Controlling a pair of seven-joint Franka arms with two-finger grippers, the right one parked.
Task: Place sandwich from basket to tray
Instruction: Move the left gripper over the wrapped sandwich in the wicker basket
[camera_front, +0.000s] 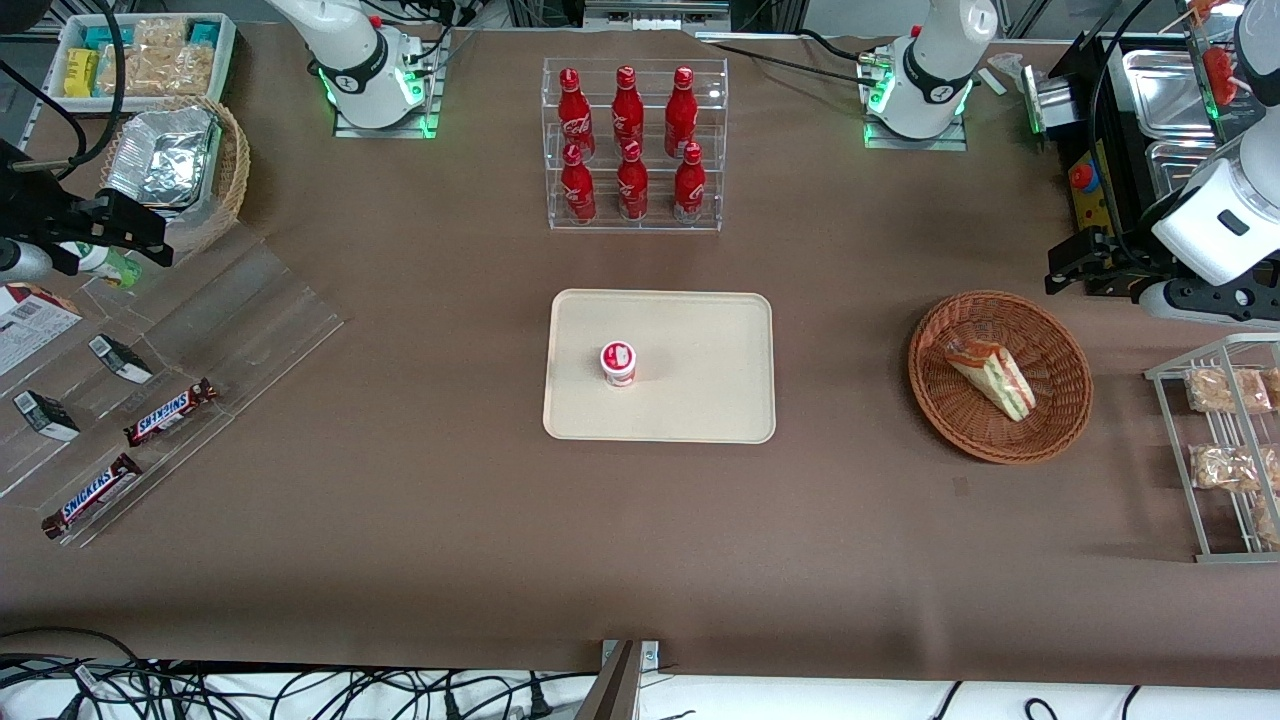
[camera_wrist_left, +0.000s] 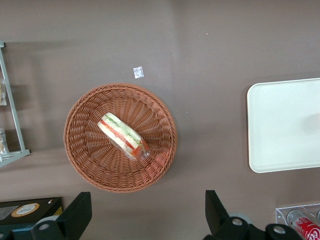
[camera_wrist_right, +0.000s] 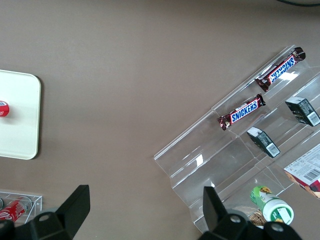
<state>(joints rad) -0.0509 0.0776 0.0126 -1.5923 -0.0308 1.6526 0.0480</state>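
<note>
Brown table (camera_front: 420, 520), end effector (camera_wrist_left: 145, 220) spread above basket (camera_wrist_left: 85, 165), sandwich (camera_wrist_left: 123, 136) inside

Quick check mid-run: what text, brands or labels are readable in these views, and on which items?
"SNICKERS": two bars on the clear stand.
Red bottles: white script, unreadable.
Cup on the tray: label blurred.
Sandwich in the basket: no text.
Gripper open above the basket: no markings.

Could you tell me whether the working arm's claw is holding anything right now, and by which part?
Nothing is held. The claw is open, above the table beside the basket, and the sandwich lies untouched in it.
</note>
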